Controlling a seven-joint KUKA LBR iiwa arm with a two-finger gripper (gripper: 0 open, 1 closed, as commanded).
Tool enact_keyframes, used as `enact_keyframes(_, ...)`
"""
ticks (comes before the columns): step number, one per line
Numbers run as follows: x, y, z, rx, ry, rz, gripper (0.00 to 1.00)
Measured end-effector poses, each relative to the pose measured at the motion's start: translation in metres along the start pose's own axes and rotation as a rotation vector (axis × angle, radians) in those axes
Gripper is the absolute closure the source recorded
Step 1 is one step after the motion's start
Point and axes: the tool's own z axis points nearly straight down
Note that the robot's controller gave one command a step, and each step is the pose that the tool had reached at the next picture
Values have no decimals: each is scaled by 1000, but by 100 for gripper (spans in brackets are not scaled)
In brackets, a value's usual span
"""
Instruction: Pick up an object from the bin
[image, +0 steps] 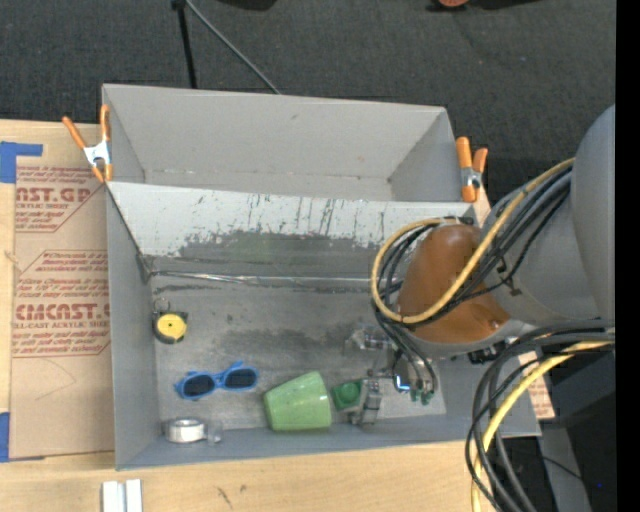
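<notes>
Green is what sits closest to my tool (372, 396): a small dark-green piece (347, 393) lies just to its left on the bin floor, so near that I cannot tell whether the two touch. The tool is down low in the front right part of the grey metal bin (270, 140), close to the near wall. From this angle it is a dark cluster of metal and wiring, and I cannot tell whether it is apart, together, or clamped on anything.

Above the tool, the wrist carries a rounded orange cover (450, 285), with yellow and black cables (392, 262) looping round it and running off to the right along the arm.

Left of the dark-green piece and right against it lies a pale green cup (298, 403), tipped on its side with its wider end towards the right. Further left, apart from the cup, a pair of blue sunglasses (217, 381) lies flat on the floor. Below the sunglasses, in the front left corner, rests a small silvery ring (184, 431), which may be a roll of tape. A yellow round thing (170, 326) with a dark centre sits alone near the left wall, well apart from the tool. The middle and back of the floor are bare scuffed metal.
</notes>
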Motion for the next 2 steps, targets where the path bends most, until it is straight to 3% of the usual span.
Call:
enact_keyframes(1,0,0,0,0,1,0,100)
enact_keyframes(2,0,1,-30,0,2,-1,100)
